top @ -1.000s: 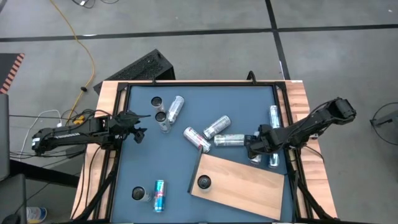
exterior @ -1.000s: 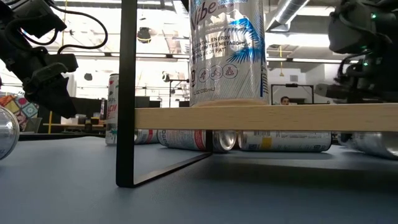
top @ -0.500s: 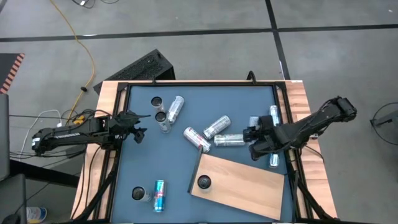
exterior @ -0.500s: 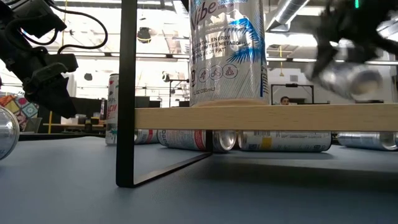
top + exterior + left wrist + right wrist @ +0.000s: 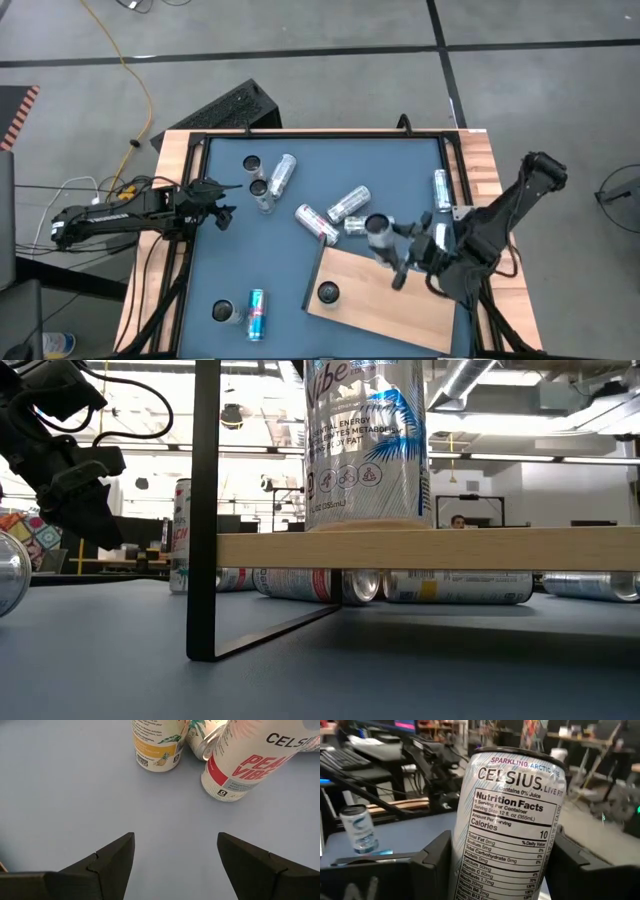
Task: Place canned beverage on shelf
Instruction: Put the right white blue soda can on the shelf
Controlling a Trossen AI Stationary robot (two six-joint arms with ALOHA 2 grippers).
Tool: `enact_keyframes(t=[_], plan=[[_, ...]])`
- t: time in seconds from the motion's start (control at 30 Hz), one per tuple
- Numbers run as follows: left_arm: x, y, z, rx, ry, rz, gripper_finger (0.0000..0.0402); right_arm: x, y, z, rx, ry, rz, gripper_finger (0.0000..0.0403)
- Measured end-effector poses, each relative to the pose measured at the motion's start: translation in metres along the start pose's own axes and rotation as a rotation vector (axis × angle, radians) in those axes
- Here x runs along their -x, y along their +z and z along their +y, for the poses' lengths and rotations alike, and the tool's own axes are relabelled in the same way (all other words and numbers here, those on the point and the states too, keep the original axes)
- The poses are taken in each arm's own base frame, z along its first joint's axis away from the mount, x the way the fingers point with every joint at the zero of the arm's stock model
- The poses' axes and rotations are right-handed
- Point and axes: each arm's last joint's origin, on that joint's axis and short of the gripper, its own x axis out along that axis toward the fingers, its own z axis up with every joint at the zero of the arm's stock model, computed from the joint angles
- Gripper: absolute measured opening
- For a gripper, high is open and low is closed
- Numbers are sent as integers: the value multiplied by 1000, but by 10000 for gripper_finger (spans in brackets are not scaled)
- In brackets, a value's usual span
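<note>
My right gripper [image 5: 392, 245] is shut on a silver Celsius can [image 5: 510, 830], holding it above the far edge of the light wooden shelf [image 5: 400, 300]. From above, the can's top [image 5: 378, 227] shows as a circle. Another can [image 5: 328, 292] stands upright on the shelf's left part, also seen in the low view as a can [image 5: 368, 440] on the board [image 5: 450, 550]. My left gripper [image 5: 175, 855] waits open at the table's left edge [image 5: 222, 208], two upright cans [image 5: 235, 765] ahead of it. My right gripper pinches the can's side wall [image 5: 465, 855] between its two fingers [image 5: 432, 865], one on each side of the can. The fingers reach in about level from the table's right side. The can stands upright in the hold, lifted clear above the shelf.
Several cans [image 5: 440, 188] lie on the blue tabletop behind the shelf [image 5: 348, 204] [image 5: 314, 223]. Upright cans stand at the far left [image 5: 252, 163]; two more are at the near left [image 5: 257, 313]. The shelf's black metal leg [image 5: 207, 510] stands at its left end.
My right gripper has risen from the cans at the table's right side with one can, moved left and toward the near edge over the shelf, and rolled its wrist. The can has turned from lying to upright and has left the low view upward.
</note>
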Motion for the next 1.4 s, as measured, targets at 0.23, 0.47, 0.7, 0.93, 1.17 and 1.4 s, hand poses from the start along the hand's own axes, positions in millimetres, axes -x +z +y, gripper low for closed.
enact_keyframes(t=[0.23, 0.47, 0.7, 0.93, 1.17, 1.4], plan=[[0, 0, 0, 0, 0, 0, 270, -9, -47, 21, -5, 25, -94, 228], [0, 0, 0, 0, 0, 0, 270, -18, -68, 27, -19, 199, -325, 229], [0, 0, 0, 0, 0, 0, 270, -42, -96, 23, 10, 254, -410, 228], [0, 0, 0, 0, 0, 0, 270, -69, -114, 21, -24, 254, -396, 229], [0, 0, 0, 0, 0, 0, 270, -73, -119, 22, 4, 269, -369, 230], [0, 0, 0, 0, 0, 0, 270, -77, -120, 20, 41, 262, -365, 230]])
